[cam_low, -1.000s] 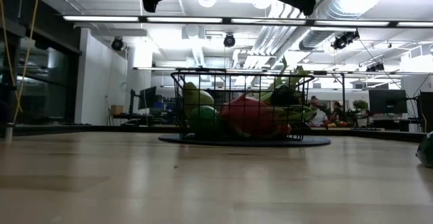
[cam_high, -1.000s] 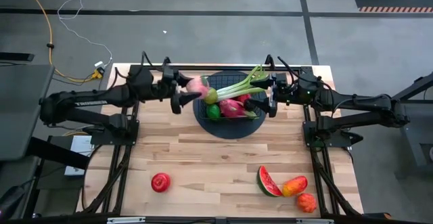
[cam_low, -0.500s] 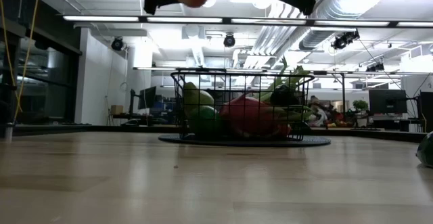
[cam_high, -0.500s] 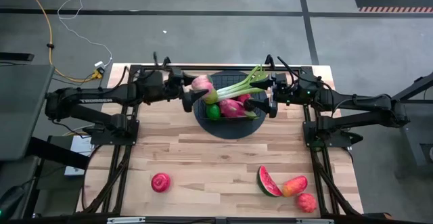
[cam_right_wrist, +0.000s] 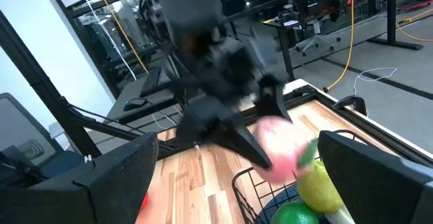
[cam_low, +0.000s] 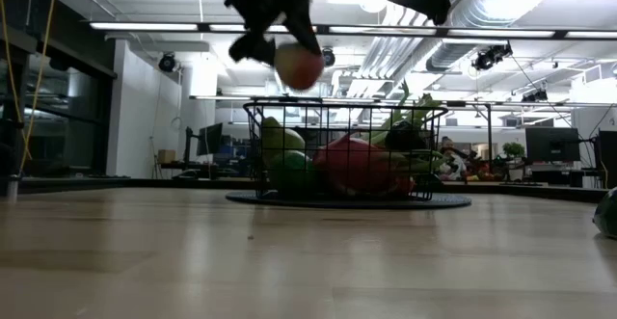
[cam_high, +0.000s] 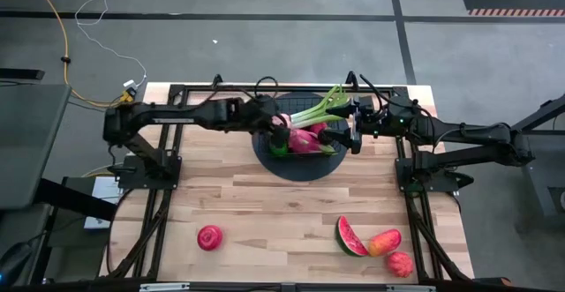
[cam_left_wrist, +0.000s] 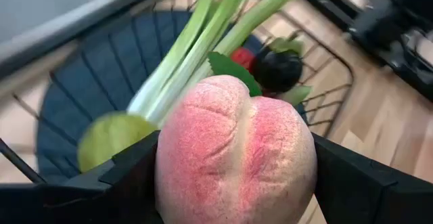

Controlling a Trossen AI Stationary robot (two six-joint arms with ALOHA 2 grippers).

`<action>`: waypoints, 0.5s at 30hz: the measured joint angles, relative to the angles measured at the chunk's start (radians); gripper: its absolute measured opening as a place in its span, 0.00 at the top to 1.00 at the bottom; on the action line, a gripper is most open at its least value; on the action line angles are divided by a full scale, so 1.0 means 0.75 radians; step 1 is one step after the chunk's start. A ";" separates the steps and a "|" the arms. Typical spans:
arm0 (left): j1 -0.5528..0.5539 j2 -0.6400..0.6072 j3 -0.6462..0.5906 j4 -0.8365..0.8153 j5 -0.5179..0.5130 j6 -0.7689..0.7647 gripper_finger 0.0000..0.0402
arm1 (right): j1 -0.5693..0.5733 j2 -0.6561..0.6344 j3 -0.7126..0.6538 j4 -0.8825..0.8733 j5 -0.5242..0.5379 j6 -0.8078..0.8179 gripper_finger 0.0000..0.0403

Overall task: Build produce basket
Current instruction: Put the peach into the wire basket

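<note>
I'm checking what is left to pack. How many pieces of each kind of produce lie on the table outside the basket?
red apple: 1
watermelon slice: 1
mango: 1
reddish round fruit: 1
Total: 4
Not counted: the peach gripped by the left gripper above the basket.

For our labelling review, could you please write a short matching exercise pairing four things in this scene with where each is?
Things:
1. peach
2. dragon fruit
3. watermelon slice
4. red apple

Places:
A. on the table's near part, on the left arm's side
B. held in the left end effector above the basket
C. lying inside the basket
D. on the table's near part, beside the mango

Pairs: 1-B, 2-C, 3-D, 4-A
</note>
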 joint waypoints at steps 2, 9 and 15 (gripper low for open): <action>0.000 0.050 0.002 -0.007 -0.003 -0.121 0.25 | 0.000 0.000 0.000 -0.001 0.000 0.000 0.02; -0.033 0.165 0.001 -0.081 0.010 -0.325 0.25 | 0.000 0.000 0.000 -0.028 0.000 0.000 0.02; -0.042 0.183 0.001 -0.060 -0.015 -0.390 0.25 | 0.000 0.000 0.000 -0.042 0.001 0.000 0.02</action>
